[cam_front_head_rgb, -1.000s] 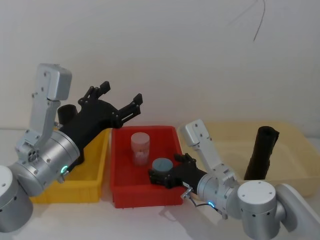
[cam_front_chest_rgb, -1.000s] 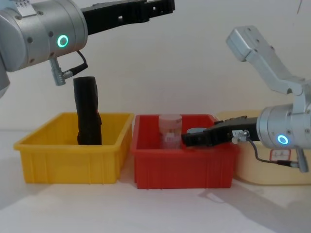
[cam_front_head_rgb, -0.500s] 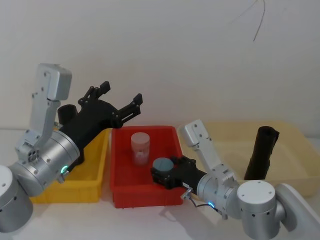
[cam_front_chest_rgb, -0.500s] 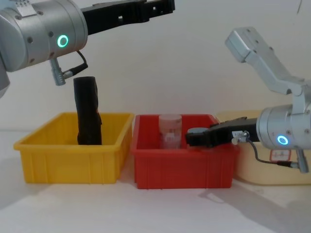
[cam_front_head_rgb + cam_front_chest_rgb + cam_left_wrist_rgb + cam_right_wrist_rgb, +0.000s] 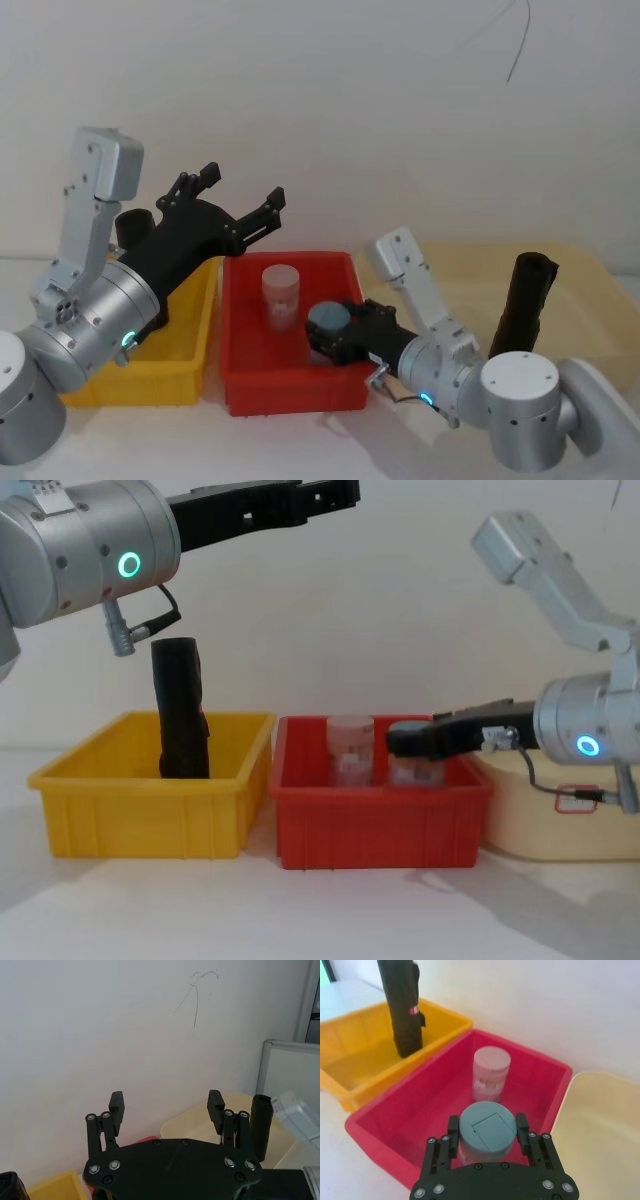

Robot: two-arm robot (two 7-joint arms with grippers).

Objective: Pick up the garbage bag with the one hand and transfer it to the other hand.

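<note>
The tall black cylindrical garbage bag roll (image 5: 181, 708) stands upright in the yellow plastic bin (image 5: 150, 798), below and behind the nearer, wide-open green-ringed left gripper (image 5: 232, 203); the blue-ringed right gripper (image 5: 487, 1132) is clamped on a grey-lidded jar (image 5: 486, 1127).

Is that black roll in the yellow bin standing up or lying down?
Standing up: the garbage bag rises on end from the yellow bin, well above its rim.
</note>
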